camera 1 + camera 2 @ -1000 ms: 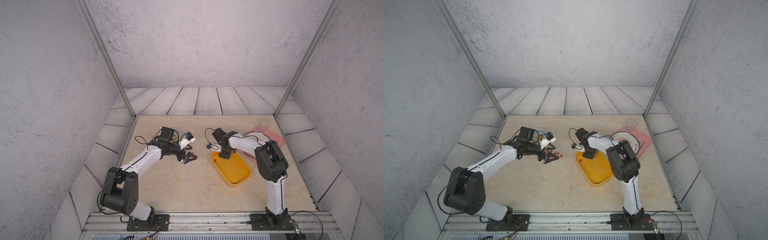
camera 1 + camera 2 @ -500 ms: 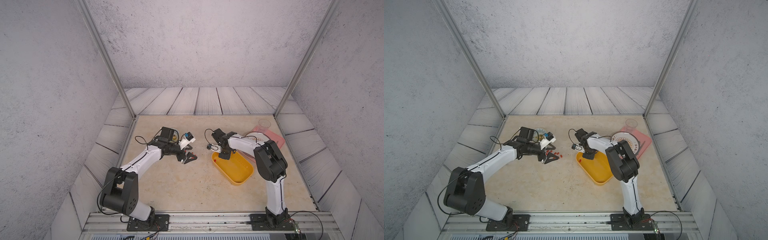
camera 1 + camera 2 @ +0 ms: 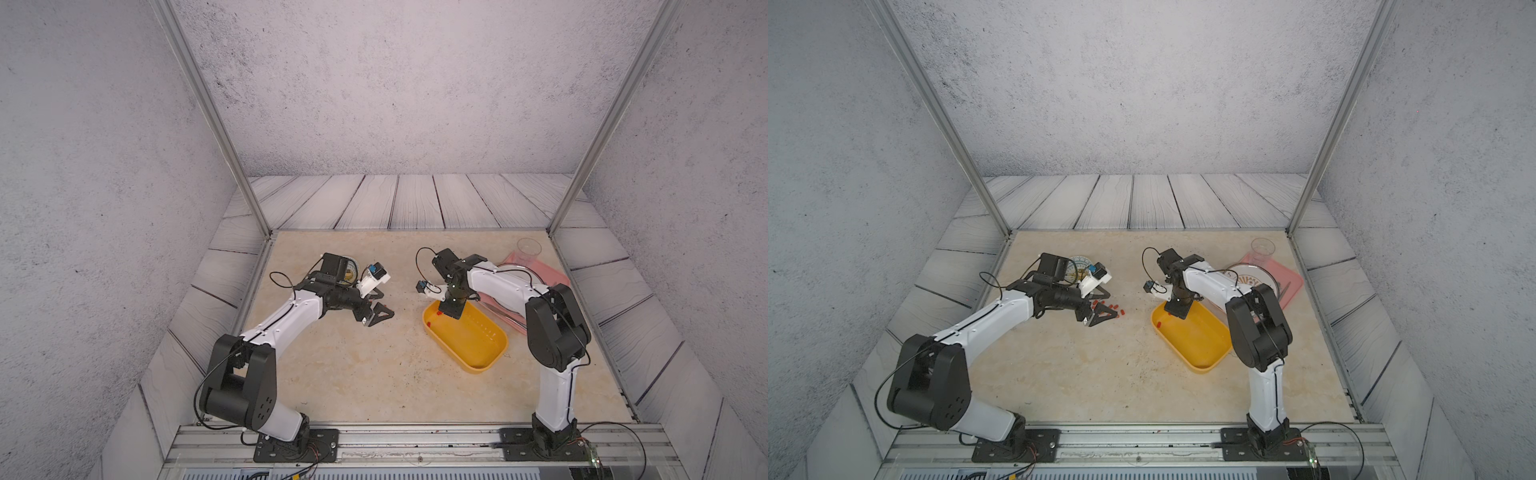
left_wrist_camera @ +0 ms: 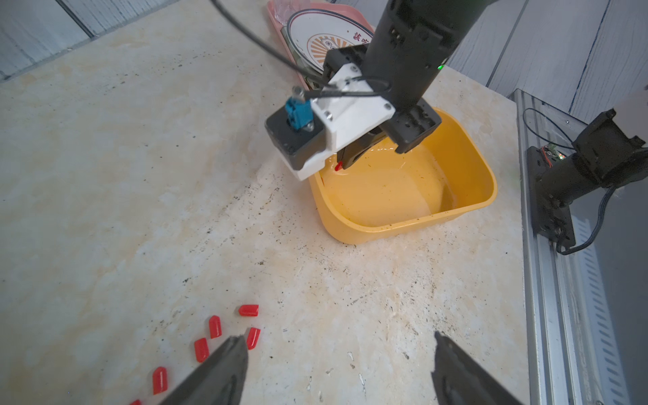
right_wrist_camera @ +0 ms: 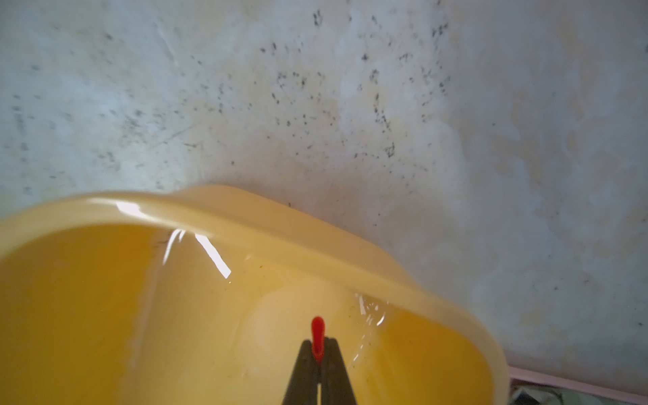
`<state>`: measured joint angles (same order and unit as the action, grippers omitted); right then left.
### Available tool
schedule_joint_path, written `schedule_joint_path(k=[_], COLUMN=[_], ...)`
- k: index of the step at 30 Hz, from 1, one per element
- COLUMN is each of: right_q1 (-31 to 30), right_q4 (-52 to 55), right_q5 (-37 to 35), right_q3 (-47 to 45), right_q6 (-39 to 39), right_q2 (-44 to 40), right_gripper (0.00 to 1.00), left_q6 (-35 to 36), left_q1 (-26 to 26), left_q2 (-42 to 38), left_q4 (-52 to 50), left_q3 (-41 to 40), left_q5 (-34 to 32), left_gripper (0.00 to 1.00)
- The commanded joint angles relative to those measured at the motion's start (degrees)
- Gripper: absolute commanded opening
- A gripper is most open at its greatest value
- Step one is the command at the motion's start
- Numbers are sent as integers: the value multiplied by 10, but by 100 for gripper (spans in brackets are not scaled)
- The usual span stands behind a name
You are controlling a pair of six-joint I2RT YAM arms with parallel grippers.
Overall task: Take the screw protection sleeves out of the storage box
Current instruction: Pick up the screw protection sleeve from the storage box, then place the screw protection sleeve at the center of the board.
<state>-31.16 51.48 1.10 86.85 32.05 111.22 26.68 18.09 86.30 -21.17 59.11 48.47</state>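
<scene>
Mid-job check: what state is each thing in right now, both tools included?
right tool: shut on the held sleeve, over the storage box floor
left tool: open, empty, above the table
loose sleeves: lying on the table by the left tool
storage box: upright on the table
glass cup: upright

bright, even; r-wrist view blurry
</scene>
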Motion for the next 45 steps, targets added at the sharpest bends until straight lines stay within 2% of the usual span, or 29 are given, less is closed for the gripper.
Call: schedule_joint_path(k=[1, 5, 8, 11, 14, 18, 24, 29, 36, 40, 45], right_q1=[2, -2, -22, -60, -90, -99, -104, -106, -102, -87, -36], right_q4=[44, 58, 13, -22, -27, -28, -40, -30, -7, 20, 10], right_q5=[68, 169, 215, 187, 124, 80, 64, 74, 87, 107, 174], right_q3=[15, 49, 67, 99, 153, 219, 272, 295, 294, 282, 156], right_q6=[-6, -4, -42, -71, -97, -126, -158, -165, -166, -161, -115], right_q2=[-46, -71, -57, -11, 53, 139, 216, 246, 212, 160, 16], right_gripper=[0, 0, 0, 0, 0, 1, 5, 15, 33, 35, 37], left_q6=[-14, -28, -40, -43, -45, -37, -28, -18, -15, -9, 10], left_q1=[-12, -48, -83, -114, -134, -139, -138, -138, -138, -135, -100], left_q2=[-18, -23, -25, -29, -35, -41, -48, -49, -50, -49, -38], left_q4=[-18, -20, -18, -18, -15, -17, -21, -32, -58, -78, -82], left_q3=[22, 30, 34, 34, 33, 30, 31, 33, 43, 51, 42], left_q5=[-10, -1, 8, 8, -1, -17, -18, -9, 4, 14, -5], left_gripper=[87, 87, 88, 88, 89, 89, 91, 93, 99, 97, 92])
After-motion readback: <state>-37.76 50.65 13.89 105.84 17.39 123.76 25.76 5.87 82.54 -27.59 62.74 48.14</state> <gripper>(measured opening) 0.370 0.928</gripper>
